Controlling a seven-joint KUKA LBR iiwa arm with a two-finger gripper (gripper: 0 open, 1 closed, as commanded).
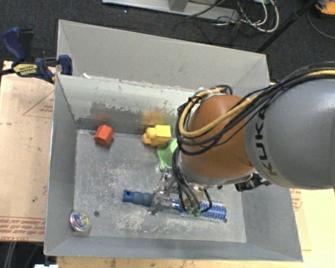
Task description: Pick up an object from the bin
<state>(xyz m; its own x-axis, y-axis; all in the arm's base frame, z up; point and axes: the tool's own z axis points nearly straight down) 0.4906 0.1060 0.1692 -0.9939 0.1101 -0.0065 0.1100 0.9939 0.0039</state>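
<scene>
My gripper (162, 204) is down at the bin floor, right of the middle, under the orange wrist cover. A blue brush (138, 198) lies flat there, its handle pointing left and its blue bristled head (215, 213) sticking out to the right of the gripper. The fingertips stand at the middle of this brush. A green object (166, 152) lies just behind the gripper, partly hidden by the wrist. A yellow toy piece (157, 134) rests against the back wall beside it.
An orange-red block (103, 134) sits near the back left of the floor. A small round silvery object (80, 221) lies in the front left corner. The arm covers the bin's right half.
</scene>
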